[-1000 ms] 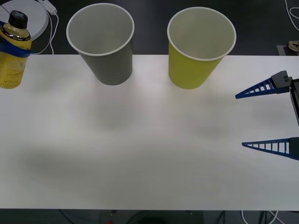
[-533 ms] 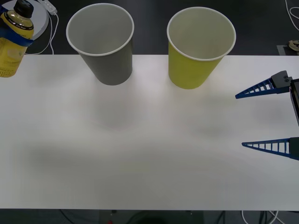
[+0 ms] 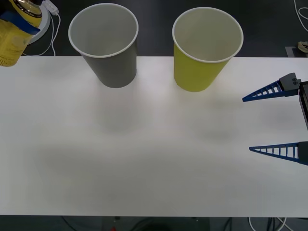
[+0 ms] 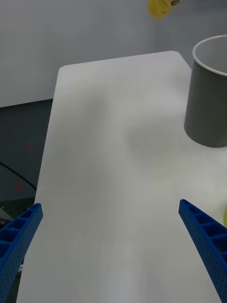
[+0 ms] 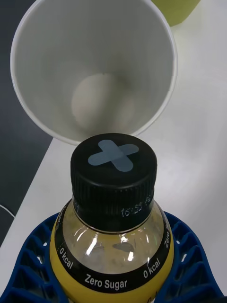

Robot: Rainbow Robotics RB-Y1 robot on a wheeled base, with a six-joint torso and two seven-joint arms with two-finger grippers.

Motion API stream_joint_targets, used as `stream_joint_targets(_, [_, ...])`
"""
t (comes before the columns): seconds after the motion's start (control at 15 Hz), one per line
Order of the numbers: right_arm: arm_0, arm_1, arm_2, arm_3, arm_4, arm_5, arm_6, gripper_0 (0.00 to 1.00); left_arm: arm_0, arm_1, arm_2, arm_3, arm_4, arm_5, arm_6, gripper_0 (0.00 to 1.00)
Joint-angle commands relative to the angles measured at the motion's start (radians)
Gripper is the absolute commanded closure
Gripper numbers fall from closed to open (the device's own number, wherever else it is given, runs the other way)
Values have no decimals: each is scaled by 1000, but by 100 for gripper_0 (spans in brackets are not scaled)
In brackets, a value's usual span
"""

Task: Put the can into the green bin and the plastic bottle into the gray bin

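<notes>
My left gripper (image 5: 113, 284) is pinching the plastic bottle (image 5: 112, 222), its blue ribbed fingers (image 5: 35, 251) curved around both sides of the body just below the neck. From the wrist I look straight down on the black screw cap (image 5: 113, 173), which carries a pale cross-shaped mark, and on the band under it that reads "Zero Sugar" and "0 kcal". The yellow liquid shows through the clear shoulder.

In the front view the bottle (image 3: 13, 36) is at the far left corner, lifted off the white table (image 3: 154, 154) and tilted, with its top cut off by the edge of the view and a blue finger (image 3: 19, 20) wrapped across it near the shoulder. It hangs to the left of the gray bin (image 3: 107, 48), apart from it.

The gray bin (image 5: 94, 71) stands upright at the back edge of the table, and from my left wrist its white inside lies open just past the cap. The green bin (image 3: 204, 53) stands upright beside it to the right, with a gap between the two. I see nothing inside either bin.

My right gripper (image 3: 246, 125) stays high over the right side of the table with its two blue fingers (image 3: 269, 90) spread wide and nothing between them. From its wrist the bare table stretches away, the gray bin (image 4: 208, 94) stands off to one side, and the yellow bottle (image 4: 161, 7) hangs far off.
</notes>
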Motion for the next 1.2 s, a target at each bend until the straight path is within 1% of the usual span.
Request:
stream_joint_targets(0.07, [0, 0, 0, 0, 0, 0, 0, 0, -72, -40, -58, 60, -2, 0, 7, 100])
stream_joint_targets(0.4, [0, 0, 0, 0, 0, 0, 0, 0, -149, -149, -58, 195, -9, 0, 31, 100])
stream_joint_targets(0.73, [0, 0, 0, 0, 0, 0, 0, 0, -191, -240, -64, 278, -52, -2, 31, 100])
stream_joint_targets(0.8, [0, 0, 0, 0, 0, 0, 0, 0, -206, -252, -81, 287, -58, -2, 31, 100])
stream_joint_targets(1.0, [0, 0, 0, 0, 0, 0, 0, 0, -293, -297, -179, 347, -61, -2, 28, 100])
stream_joint_targets(1.2, [0, 0, 0, 0, 0, 0, 0, 0, -329, -350, -193, 430, -69, -2, 27, 100])
